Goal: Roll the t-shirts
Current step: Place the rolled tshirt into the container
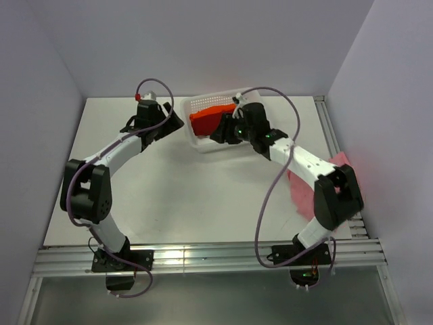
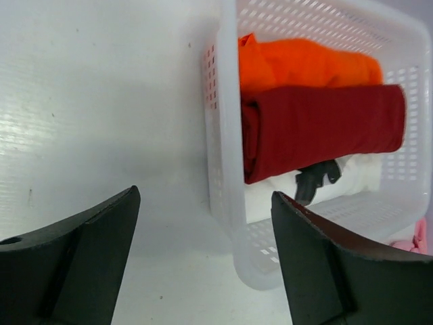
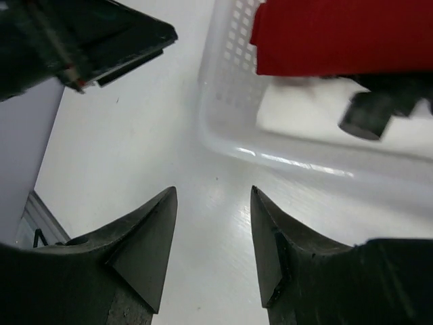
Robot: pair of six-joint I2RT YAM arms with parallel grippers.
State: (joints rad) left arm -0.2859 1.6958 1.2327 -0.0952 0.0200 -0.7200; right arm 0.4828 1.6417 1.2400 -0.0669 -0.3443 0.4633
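orange shirt (image 2: 304,64), red shirt (image 2: 325,128) in basket (image 2: 223,203), right wrist sees red alone

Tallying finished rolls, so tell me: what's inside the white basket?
A rolled dark red t-shirt, an orange t-shirt beside it, and a white t-shirt with a black print. The white one is partly covered.
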